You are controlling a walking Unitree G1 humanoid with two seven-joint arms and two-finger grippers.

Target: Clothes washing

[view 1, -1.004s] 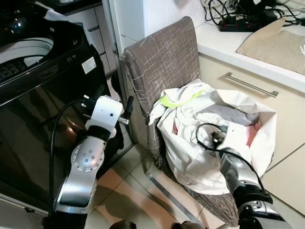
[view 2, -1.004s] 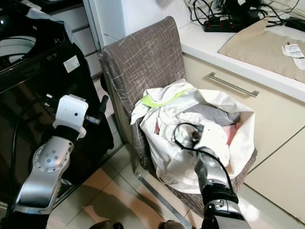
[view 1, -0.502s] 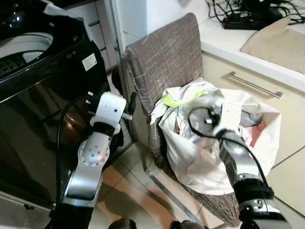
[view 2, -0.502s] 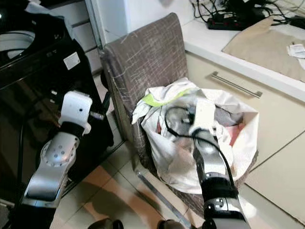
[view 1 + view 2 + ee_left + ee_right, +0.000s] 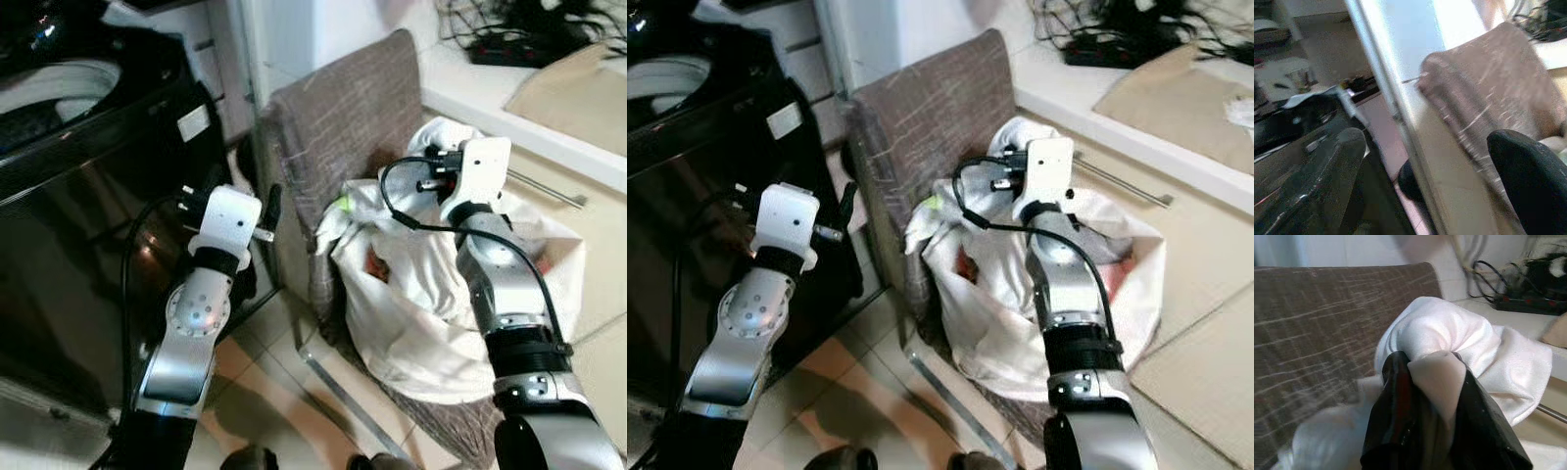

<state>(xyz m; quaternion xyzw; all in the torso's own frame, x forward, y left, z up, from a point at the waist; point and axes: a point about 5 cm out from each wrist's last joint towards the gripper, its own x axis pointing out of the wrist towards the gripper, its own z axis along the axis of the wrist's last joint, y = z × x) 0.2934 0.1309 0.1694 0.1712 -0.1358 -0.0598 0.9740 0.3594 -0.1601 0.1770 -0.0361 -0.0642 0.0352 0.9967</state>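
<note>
The right gripper [image 5: 1432,396] is raised above the heap of laundry, and its two black fingers [image 5: 1396,416] are pinched tight on a bunched fold of a white garment [image 5: 1449,338]. The cloth bulges out past the fingertips in a rounded knot and trails down from them toward the pile below. In the head views that same garment [image 5: 436,137] rises in a peak just ahead of the right wrist, close to the chair back.

Beneath the fingers sits the rest of the washing, a white bag of clothes [image 5: 411,294] resting on the seat of a brown fabric chair [image 5: 343,117]; pink and yellow-green bits show among the white. Beyond the fingers, past the garment, runs a pale surface [image 5: 1117,117] carrying a black power strip with tangled cables [image 5: 1117,39] and a tan cloth [image 5: 1185,93].

The left gripper [image 5: 266,211] is held out beside the chair's edge, touching nothing. Its fingers [image 5: 1533,181] stand apart with open air between them. Off to its outer side stands the black washing machine [image 5: 88,196], its top opening showing a light drum.
</note>
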